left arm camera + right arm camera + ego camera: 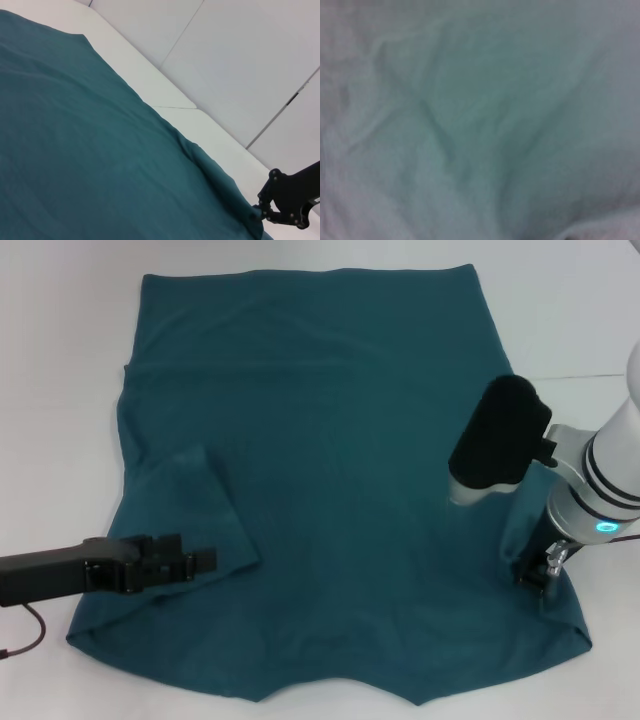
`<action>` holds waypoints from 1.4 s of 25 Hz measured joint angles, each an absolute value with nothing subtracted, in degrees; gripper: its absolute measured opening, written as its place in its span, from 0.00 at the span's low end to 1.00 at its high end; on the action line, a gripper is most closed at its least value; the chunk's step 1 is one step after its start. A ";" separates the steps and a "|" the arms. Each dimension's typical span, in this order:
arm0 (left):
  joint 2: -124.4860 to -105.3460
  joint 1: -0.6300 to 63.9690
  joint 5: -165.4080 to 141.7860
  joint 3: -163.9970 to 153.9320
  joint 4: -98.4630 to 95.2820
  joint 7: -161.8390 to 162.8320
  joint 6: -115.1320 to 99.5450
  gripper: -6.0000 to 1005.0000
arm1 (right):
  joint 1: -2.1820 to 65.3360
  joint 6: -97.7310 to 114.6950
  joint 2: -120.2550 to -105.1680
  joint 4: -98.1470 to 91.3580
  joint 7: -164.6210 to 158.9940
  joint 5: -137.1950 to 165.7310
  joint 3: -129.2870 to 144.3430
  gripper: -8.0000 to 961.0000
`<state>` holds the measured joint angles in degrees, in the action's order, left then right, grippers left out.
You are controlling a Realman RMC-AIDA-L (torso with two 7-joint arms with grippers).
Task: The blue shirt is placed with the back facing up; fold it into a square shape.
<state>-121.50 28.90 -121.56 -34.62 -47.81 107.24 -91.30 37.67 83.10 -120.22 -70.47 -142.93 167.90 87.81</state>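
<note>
Left gripper (pixel 205 561) is open above the blue shirt (pixel 330 470)'s folded-in sleeve (pixel 195 505); right gripper (pixel 535 575), jaws closed, grips the opposite edge.

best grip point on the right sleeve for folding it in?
Probably the outer edge of the right sleeve of the blue shirt, coming from the robot's right, at the table: the left sleeve already lies folded onto the body, next to the left end effector. The right end effector is down on that edge.
</note>
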 joint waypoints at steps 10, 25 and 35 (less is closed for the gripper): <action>-121.38 29.12 -121.73 -34.63 -47.81 107.11 -91.16 0.84 | 37.61 83.11 -120.09 -70.76 -142.86 162.96 83.72 0.33; -121.11 29.19 -121.23 -34.63 -47.99 106.63 -91.04 0.84 | 35.62 78.02 -119.75 -70.19 -146.29 163.29 64.41 0.68; -121.11 29.47 -121.22 -34.63 -47.99 106.53 -90.45 0.84 | 33.80 70.76 -120.06 -63.61 -149.44 161.39 59.96 0.69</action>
<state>-121.11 29.47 -121.22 -34.63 -47.99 106.53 -90.45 33.80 70.76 -120.06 -63.61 -149.44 161.39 59.96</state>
